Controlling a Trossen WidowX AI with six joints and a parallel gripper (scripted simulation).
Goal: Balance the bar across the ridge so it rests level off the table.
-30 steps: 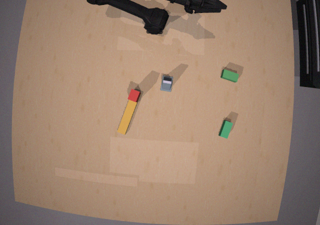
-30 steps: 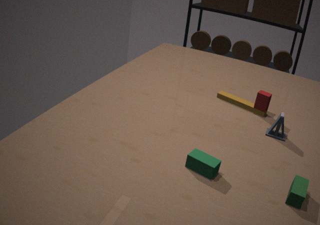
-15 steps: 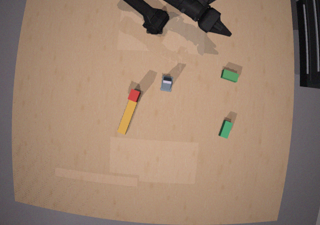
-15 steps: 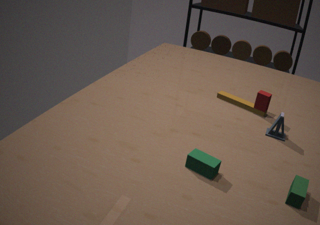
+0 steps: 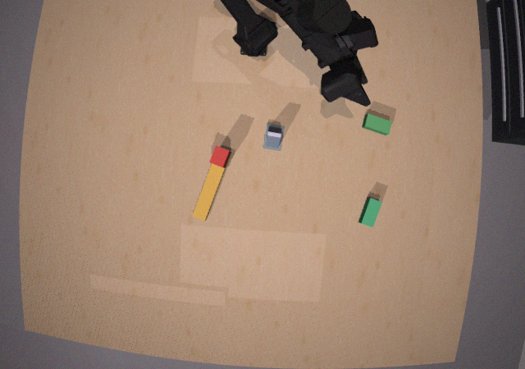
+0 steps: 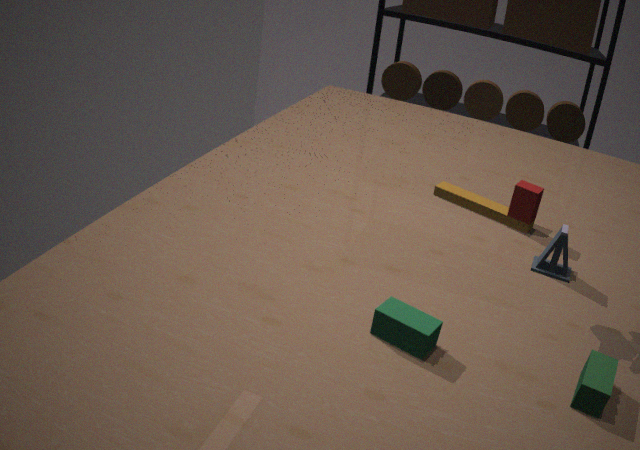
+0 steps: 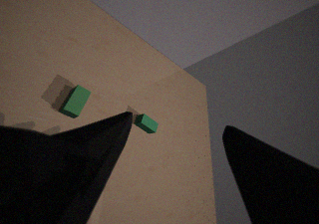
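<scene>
The yellow bar (image 5: 208, 192) (image 6: 470, 200) lies flat on the table, with a red block (image 5: 219, 156) (image 6: 525, 201) on its end nearest the ridge. The ridge (image 5: 273, 135) (image 6: 555, 255) is a small grey-blue wedge stand with a pale top edge; it stands to the right of the bar's red end, apart from it. My gripper (image 5: 360, 97) (image 7: 177, 124) is open and empty. It hangs above the table right of the ridge, close to the nearer green block (image 5: 376, 123) (image 6: 594, 383) (image 7: 147, 122).
A second green block (image 5: 370, 211) (image 6: 406, 327) (image 7: 76, 101) lies further out on the table's right side. A dark shelf rack (image 5: 506, 60) (image 6: 496, 32) with boxes and round discs stands beyond the table's edge. The arm's base (image 5: 254, 34) is at the back.
</scene>
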